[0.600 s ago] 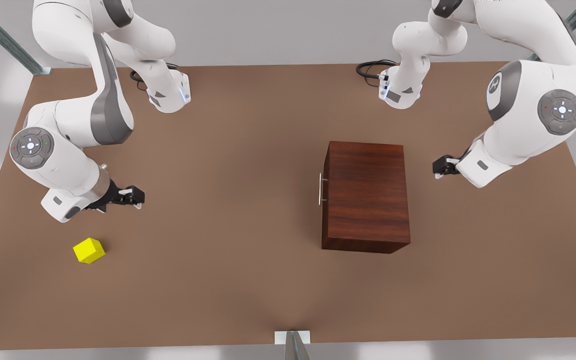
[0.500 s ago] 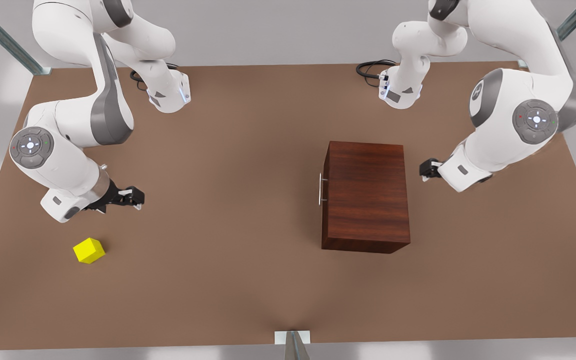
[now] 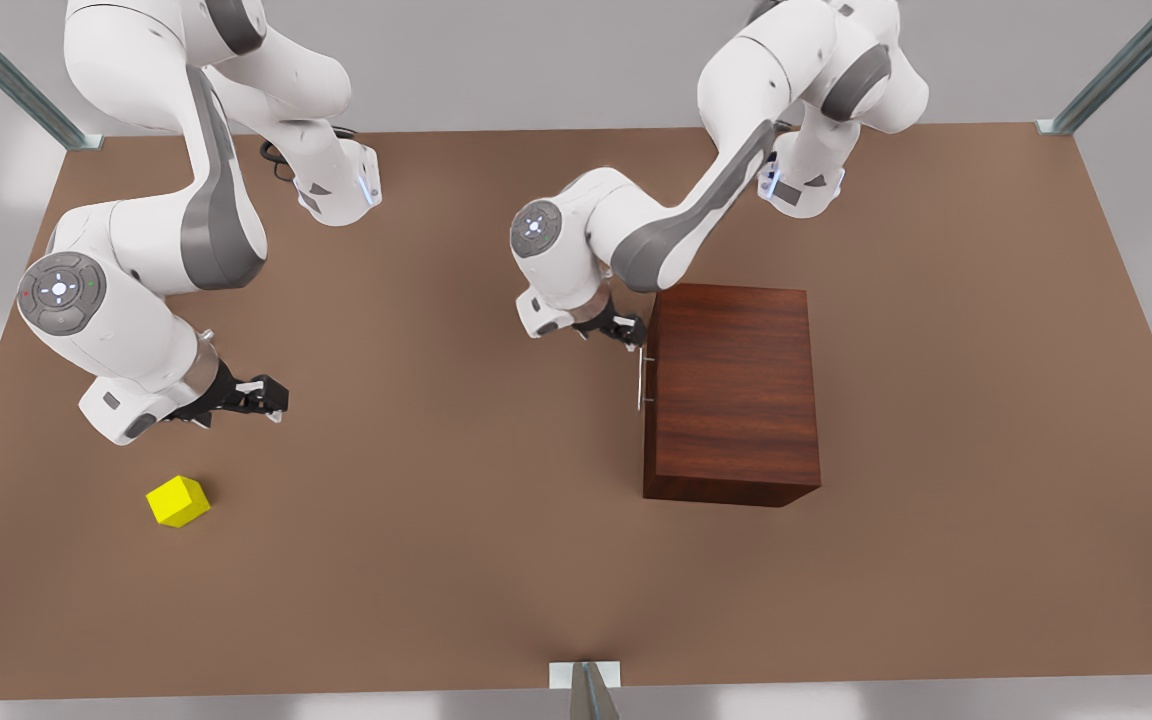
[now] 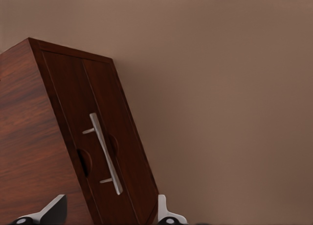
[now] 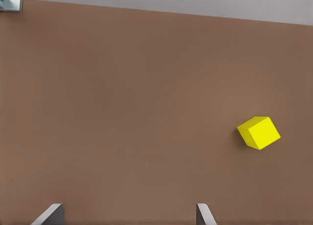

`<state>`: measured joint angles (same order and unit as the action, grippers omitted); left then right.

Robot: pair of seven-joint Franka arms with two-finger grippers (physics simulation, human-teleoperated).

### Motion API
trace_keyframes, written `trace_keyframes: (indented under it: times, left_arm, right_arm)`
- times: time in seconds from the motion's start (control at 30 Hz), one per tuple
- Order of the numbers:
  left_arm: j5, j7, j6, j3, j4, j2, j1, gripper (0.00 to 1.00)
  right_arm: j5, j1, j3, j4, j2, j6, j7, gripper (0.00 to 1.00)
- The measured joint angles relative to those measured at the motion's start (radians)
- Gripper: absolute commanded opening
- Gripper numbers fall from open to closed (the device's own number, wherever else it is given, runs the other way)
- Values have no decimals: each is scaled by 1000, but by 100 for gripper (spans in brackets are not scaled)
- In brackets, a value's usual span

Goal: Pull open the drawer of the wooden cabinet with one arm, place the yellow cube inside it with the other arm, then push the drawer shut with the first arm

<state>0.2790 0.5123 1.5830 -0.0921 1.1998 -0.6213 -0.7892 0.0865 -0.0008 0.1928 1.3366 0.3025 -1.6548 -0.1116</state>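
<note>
Left gripper hangs with fingers spread wide just off the wooden cabinet's front face, at the handle's 12 o'clock end in the front view. Its wrist camera catches both fingertips straddling the cabinet's front corner, and the silver bar handle sits on the drawer, which is fully closed. Over at the front view's left, the right gripper waits above the brown table, fingers parted, nothing between them. Yellow cube rests on the table at its 7 o'clock, near but apart. Open table lies between cube and cabinet.
</note>
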Motion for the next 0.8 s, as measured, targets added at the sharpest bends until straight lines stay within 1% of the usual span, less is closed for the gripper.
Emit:
trace_keyframes:
  times: [0.07,0.23,0.37,0.4,0.47,0.6,0.8]
  left_arm:
    - [23,54,22,1,1,-20,1,78]
    - [55,163,50,3,18,-45,9,78]
    - [63,231,59,3,34,-54,22,78]
    - [64,246,61,3,36,-56,26,76]
    - [65,274,64,3,38,-63,29,74]
    - [66,320,69,3,39,-75,37,73]
    - [67,372,78,3,39,-99,49,72]
  right_arm:
    - [0,1,0,0,1,-1,-2,100]
    - [6,-3,-2,23,36,-31,-5,100]
    - [9,-97,-4,27,112,-97,23,100]
    - [9,-132,-4,28,134,-116,42,100]
    - [10,-190,-6,23,172,-150,89,100]
    - [-1,-289,-9,-17,299,-231,228,100]
    - [-121,-380,-14,-39,446,-370,516,100]
